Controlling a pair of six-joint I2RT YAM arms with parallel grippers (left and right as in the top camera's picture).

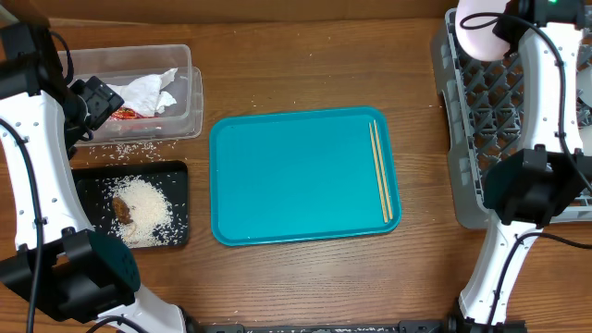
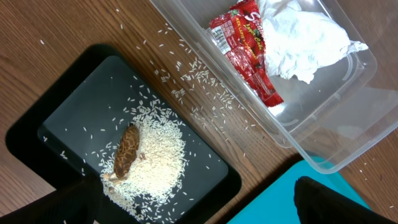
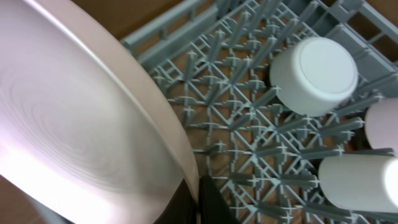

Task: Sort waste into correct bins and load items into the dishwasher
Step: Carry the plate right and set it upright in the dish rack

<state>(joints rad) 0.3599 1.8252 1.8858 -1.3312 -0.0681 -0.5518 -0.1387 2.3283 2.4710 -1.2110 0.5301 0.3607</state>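
My right gripper [image 3: 198,202] is shut on the rim of the round white plate [image 3: 74,124] and holds it on edge over the grey dish rack [image 3: 249,143]; the plate also shows in the overhead view [image 1: 483,28] at the rack's far end [image 1: 481,120]. A white bowl [image 3: 314,74] and a white cup [image 3: 360,180] sit upturned in the rack. My left gripper [image 2: 199,208] is open and empty above the black tray [image 2: 68,118], which holds rice [image 2: 155,162] and a brown lump [image 2: 126,152]. The clear tub [image 2: 348,118] holds a red wrapper [image 2: 245,50] and crumpled napkins [image 2: 301,37]. Chopsticks [image 1: 379,171] lie on the teal tray [image 1: 296,176].
Loose rice grains [image 2: 193,74] are scattered on the wooden table between the tub and the black tray. The teal tray sits mid-table between the bins on the left and the rack on the right.
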